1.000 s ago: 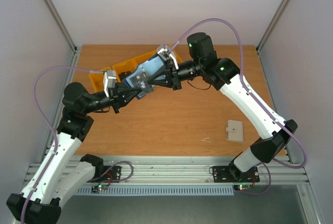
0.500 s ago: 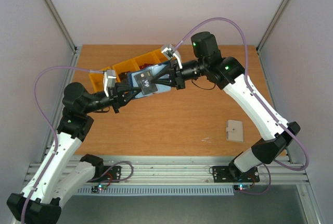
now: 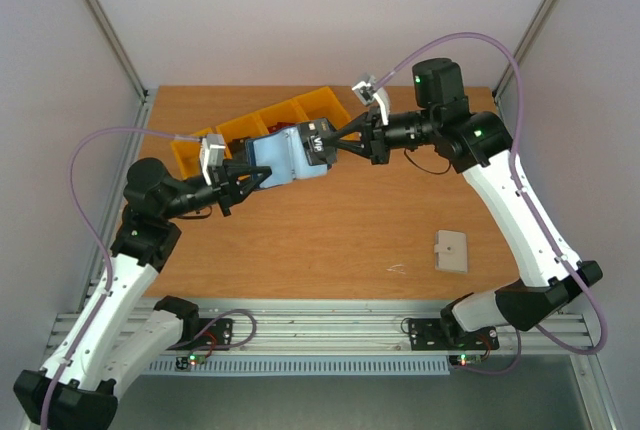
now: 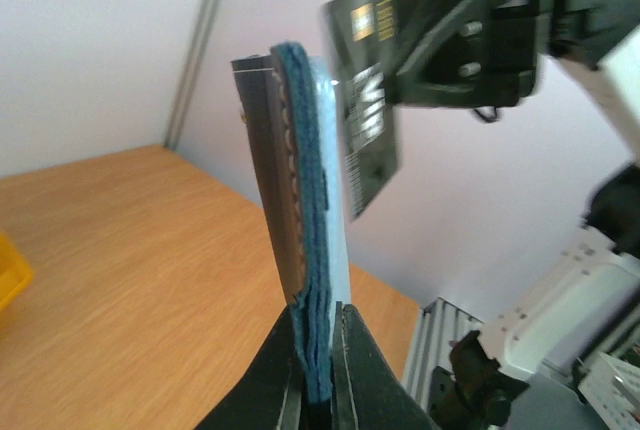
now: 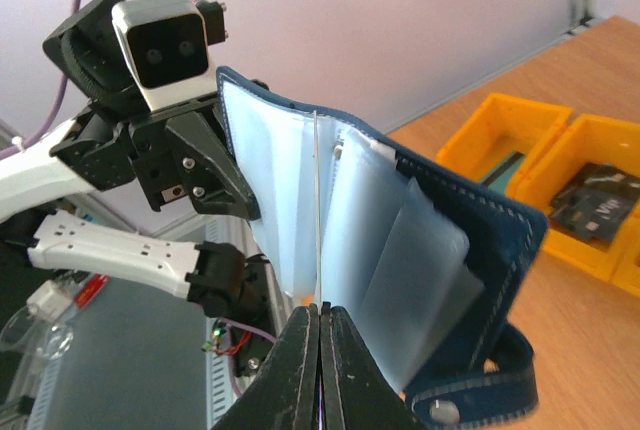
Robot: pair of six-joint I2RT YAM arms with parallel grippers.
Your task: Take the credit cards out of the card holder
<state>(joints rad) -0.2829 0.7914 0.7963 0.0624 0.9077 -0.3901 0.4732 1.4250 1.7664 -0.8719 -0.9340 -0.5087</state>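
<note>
The navy blue card holder (image 3: 285, 160) hangs in the air between both arms, opened, with its light blue inner pockets (image 5: 370, 240) showing. My left gripper (image 3: 255, 172) is shut on its lower edge; in the left wrist view the holder (image 4: 305, 200) stands edge-on between my fingers (image 4: 318, 318). My right gripper (image 3: 337, 140) is shut on a dark printed credit card (image 3: 320, 140), which sits at the holder's far end. This card is blurred in the left wrist view (image 4: 365, 110) and shows edge-on as a thin line in the right wrist view (image 5: 318, 210). The closing tab (image 5: 470, 400) hangs loose.
A row of yellow bins (image 3: 262, 122) stands at the back of the wooden table; one bin holds dark cards (image 5: 592, 205). A beige square pad (image 3: 450, 250) lies at the front right. Grey walls enclose the table at the back and sides.
</note>
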